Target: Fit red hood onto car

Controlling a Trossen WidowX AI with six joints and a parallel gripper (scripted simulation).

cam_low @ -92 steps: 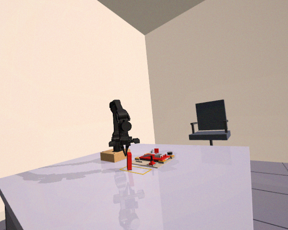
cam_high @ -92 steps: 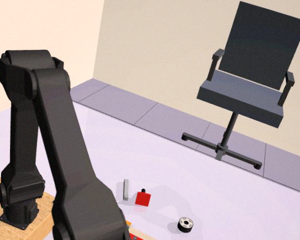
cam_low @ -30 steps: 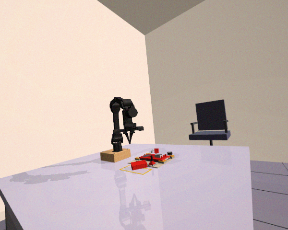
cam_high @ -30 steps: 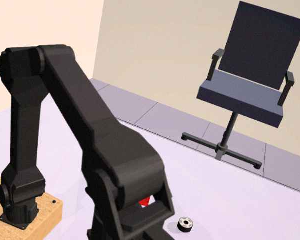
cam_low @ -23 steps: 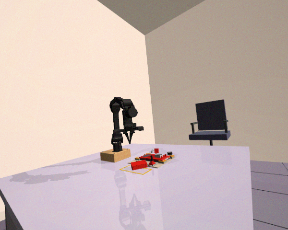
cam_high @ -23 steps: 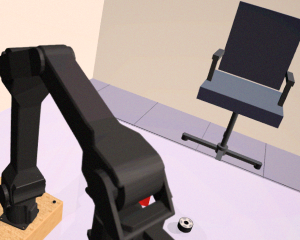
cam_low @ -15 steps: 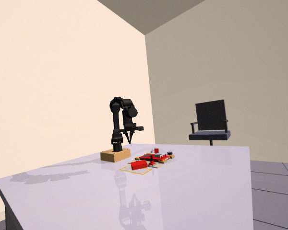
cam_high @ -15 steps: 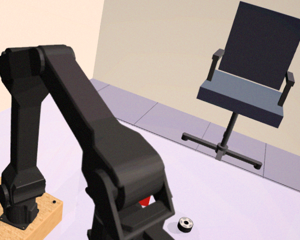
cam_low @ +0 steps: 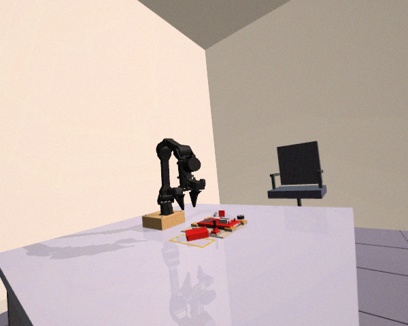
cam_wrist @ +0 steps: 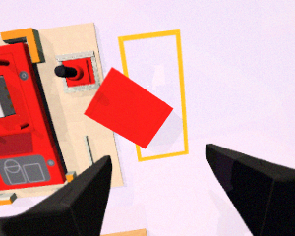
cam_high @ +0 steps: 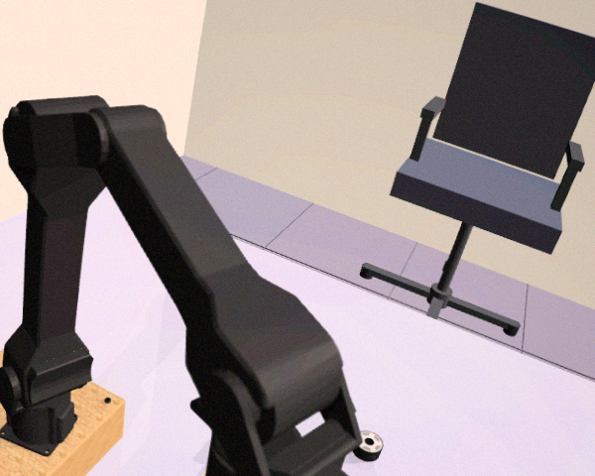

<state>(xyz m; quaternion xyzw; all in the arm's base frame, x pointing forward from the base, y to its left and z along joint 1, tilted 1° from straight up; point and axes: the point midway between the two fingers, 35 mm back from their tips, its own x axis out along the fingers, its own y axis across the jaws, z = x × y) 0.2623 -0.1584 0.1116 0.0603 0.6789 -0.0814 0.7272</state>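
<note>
The red hood (cam_low: 197, 233) (cam_wrist: 129, 108) lies across one side of the yellow outline (cam_low: 185, 243) (cam_wrist: 183, 93) and over the edge of the beige board (cam_wrist: 106, 164), turned at an angle. A plain red face is up in the wrist view; its corner holes are not visible. It looks slightly tilted. The red chassis (cam_low: 203, 223) (cam_wrist: 36, 115) sits in its jig with the engine block (cam_low: 224, 220) (cam_wrist: 1, 98) on its deck; two pegs show in the wrist view. My gripper (cam_low: 188, 208) (cam_wrist: 158, 155) is open and empty, above the table and apart from the hood.
A red part with an upright black handle (cam_low: 215, 230) (cam_wrist: 81, 74) stands in a pale frame beside the hood. A black wheel (cam_high: 368, 445) (cam_low: 240, 216) and a small red block (cam_low: 221, 213) are beyond the chassis. The arm stands on a wooden base (cam_high: 97, 419) (cam_low: 162, 221).
</note>
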